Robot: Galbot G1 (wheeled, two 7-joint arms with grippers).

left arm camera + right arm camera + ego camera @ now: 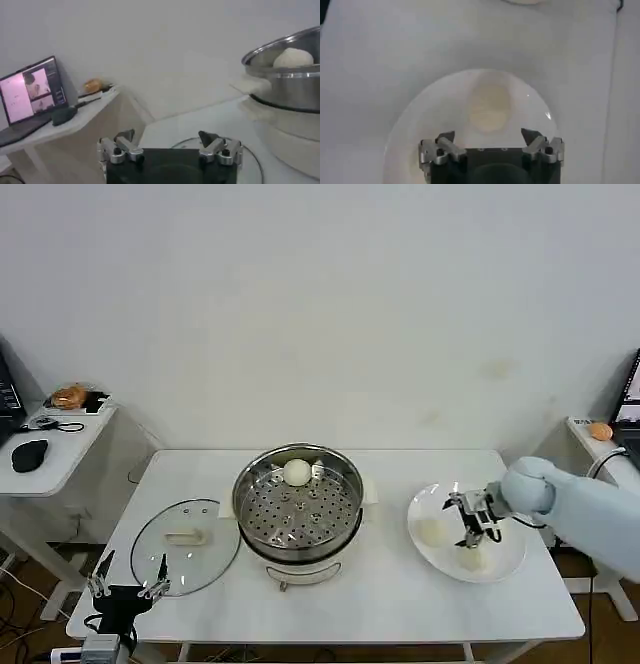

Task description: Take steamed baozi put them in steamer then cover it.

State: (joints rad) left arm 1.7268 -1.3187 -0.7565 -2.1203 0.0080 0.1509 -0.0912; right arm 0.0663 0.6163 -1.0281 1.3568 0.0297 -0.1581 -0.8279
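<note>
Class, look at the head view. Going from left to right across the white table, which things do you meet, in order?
Left end effector → glass lid → steamer with one bun inside → white plate holding buns, with the right end effector open above it.
</note>
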